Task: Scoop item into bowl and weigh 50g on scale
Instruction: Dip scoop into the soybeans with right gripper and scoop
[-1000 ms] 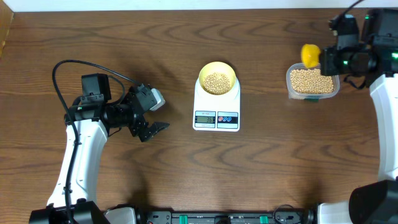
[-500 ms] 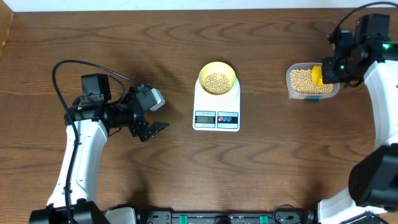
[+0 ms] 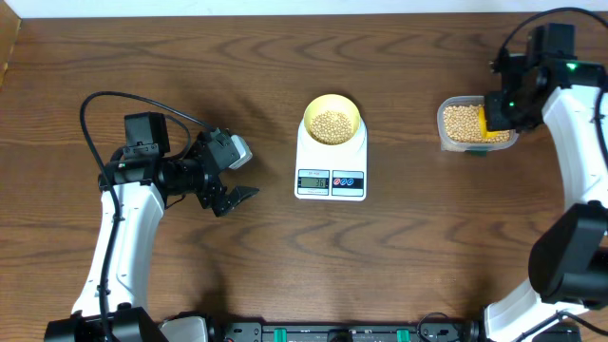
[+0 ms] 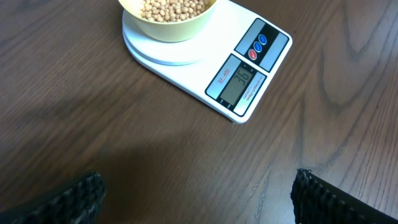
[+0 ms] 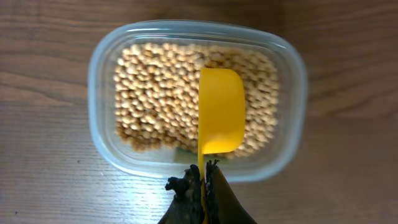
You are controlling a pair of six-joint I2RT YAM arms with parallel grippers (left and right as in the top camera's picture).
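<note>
The pale yellow-green bowl [image 3: 332, 120] holds tan beans [image 3: 331, 125] and stands on the white scale [image 3: 331, 166]. The bowl [image 4: 168, 18] and scale [image 4: 239, 81] also show in the left wrist view, where the display reads about 36. My right gripper [image 3: 500, 112] is shut on the handle of a bright yellow scoop [image 5: 221, 112]. The scoop lies turned on its side in the beans [image 5: 161, 99] of the clear plastic tub [image 5: 102, 81]. My left gripper [image 3: 231, 197] is open and empty, left of the scale, its fingertips [image 4: 199, 193] well above the table.
The clear tub [image 3: 478, 124] sits at the right, apart from the scale. A black cable [image 3: 104, 104] loops above the left arm. Bare wooden table lies between the left gripper and the scale.
My right gripper has brought the yellow scoop from above the tub's far edge down into the beans in the tub. The left arm has not moved.
</note>
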